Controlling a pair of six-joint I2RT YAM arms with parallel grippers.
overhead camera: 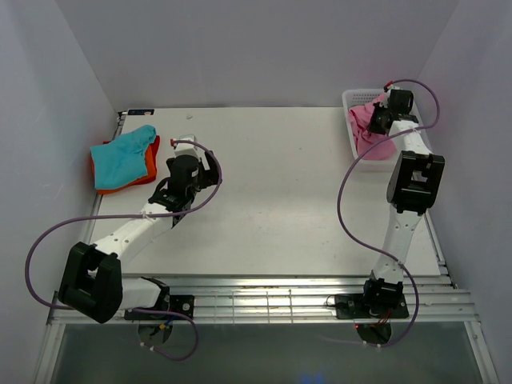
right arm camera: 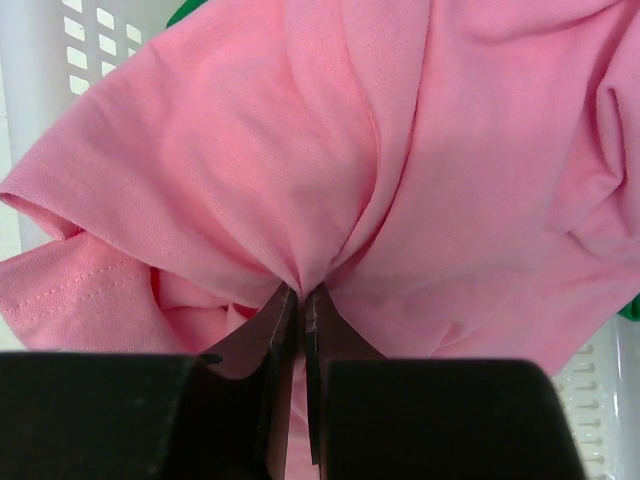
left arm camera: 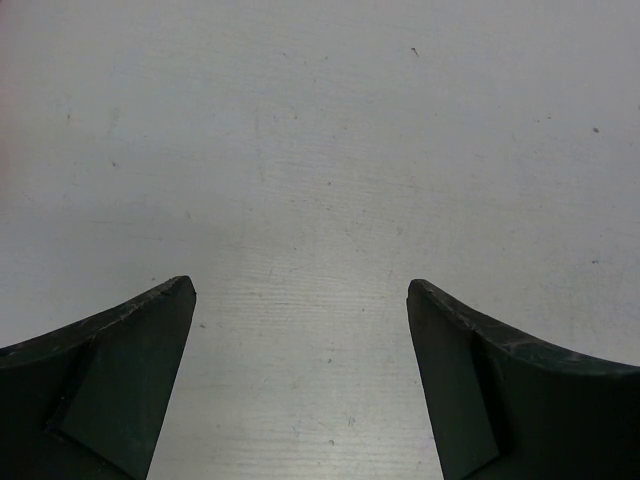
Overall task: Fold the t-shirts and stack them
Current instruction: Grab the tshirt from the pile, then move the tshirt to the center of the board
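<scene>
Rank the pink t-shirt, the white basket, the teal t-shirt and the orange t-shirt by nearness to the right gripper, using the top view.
1. Pink t-shirt: pinched in the right gripper, far right.
2. White basket: around that shirt, far-right corner.
3. Teal t-shirt and orange t-shirt: stacked far left, too close to call.
</scene>
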